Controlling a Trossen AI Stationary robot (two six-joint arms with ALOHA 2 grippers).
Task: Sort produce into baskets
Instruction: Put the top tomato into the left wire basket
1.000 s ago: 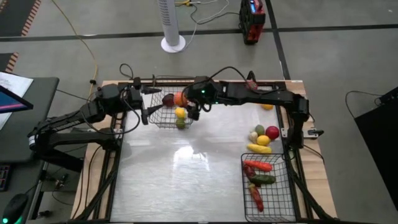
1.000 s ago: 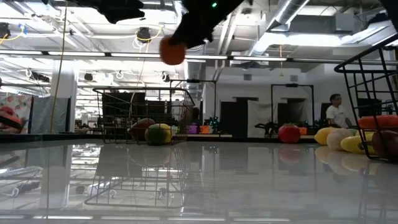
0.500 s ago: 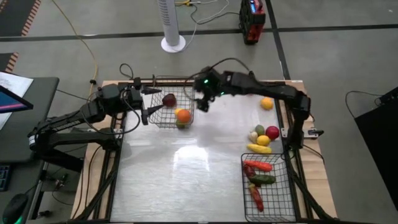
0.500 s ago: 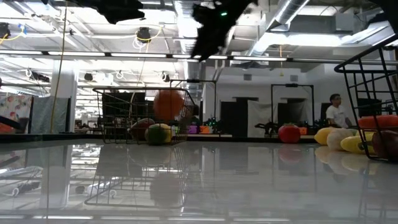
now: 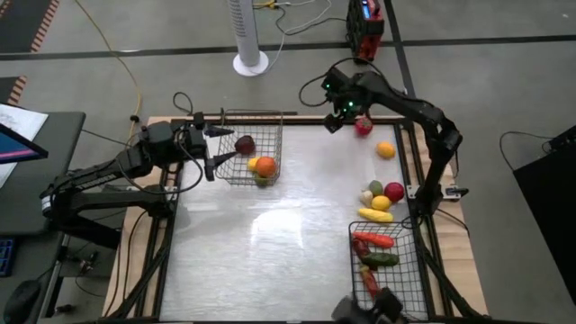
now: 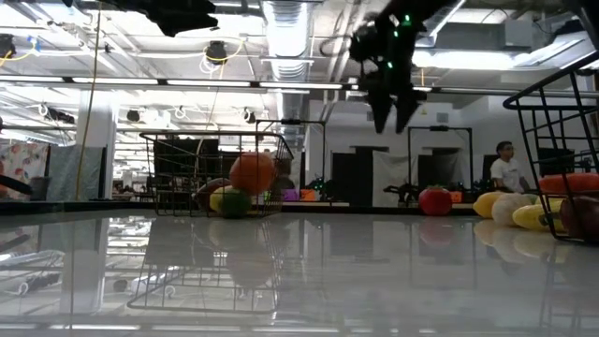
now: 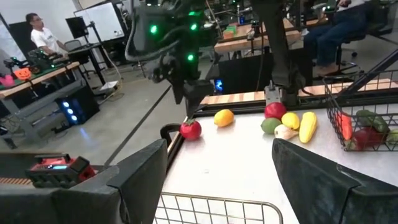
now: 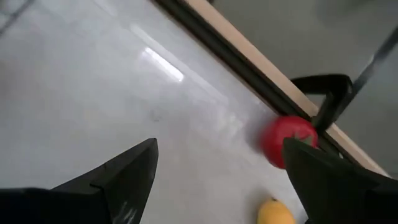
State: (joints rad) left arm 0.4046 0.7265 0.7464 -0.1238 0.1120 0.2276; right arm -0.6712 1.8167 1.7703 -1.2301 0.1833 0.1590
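Lower the empty right end effector (image 5: 335,118), fingers spread wide, squarely astride the red tomato (image 5: 363,126) at the tabletop's (image 5: 297,216) far edge before closing.

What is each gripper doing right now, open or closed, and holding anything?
Left gripper: open, empty, beside the silvery basket.
Right gripper: open, empty, near the red tomato.

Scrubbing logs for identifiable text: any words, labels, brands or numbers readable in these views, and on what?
None readable.
Whiteboard in the room behind: no marks legible.
Papers beside the table: print too small.
Red device on the floor: no label legible.
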